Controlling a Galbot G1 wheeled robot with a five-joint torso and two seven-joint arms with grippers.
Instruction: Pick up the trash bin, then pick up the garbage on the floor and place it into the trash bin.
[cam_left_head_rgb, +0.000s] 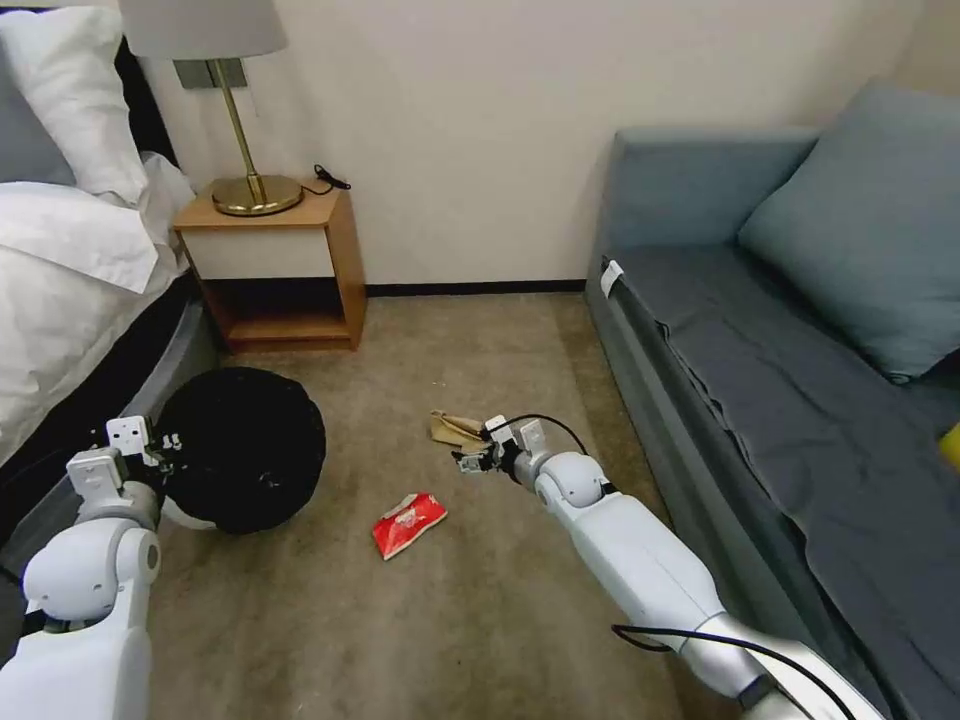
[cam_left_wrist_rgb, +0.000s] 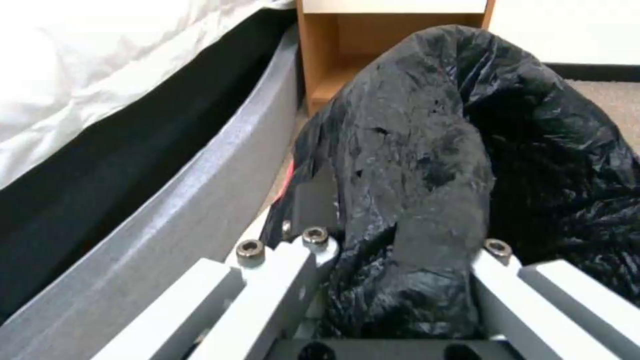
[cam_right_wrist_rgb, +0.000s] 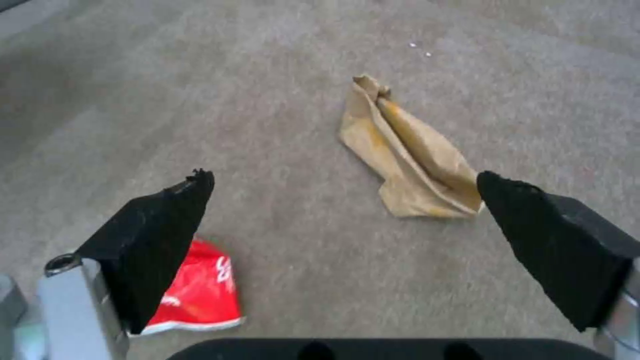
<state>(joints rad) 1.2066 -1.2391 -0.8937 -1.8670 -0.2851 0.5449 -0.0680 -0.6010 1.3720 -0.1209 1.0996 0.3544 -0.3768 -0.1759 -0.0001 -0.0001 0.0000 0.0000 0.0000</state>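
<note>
Nearest the robot, low on its left, the left hand grips the trash bin by its rim — in the left wrist view a fold of the black bag is pinched between the fingers, which are closed on it. The bin is tilted, its black-lined mouth facing up toward the head camera, with a sliver of its own white body showing beneath; it sits just beside the grey bed frame. On the carpet between the two arms lies the flat red packet, apart from both. On the robot's right, the right hand reaches low over the floor with its black-padded fingers spread wide and holding nothing. Just beyond its tips lies the crumpled tan paper bag — not touched, the far finger's tip overlapping the bag's near corner in the right wrist view. Farther back stand the wooden nightstand with a brass lamp by the bed, and the blue-grey sofa along the right.
</note>
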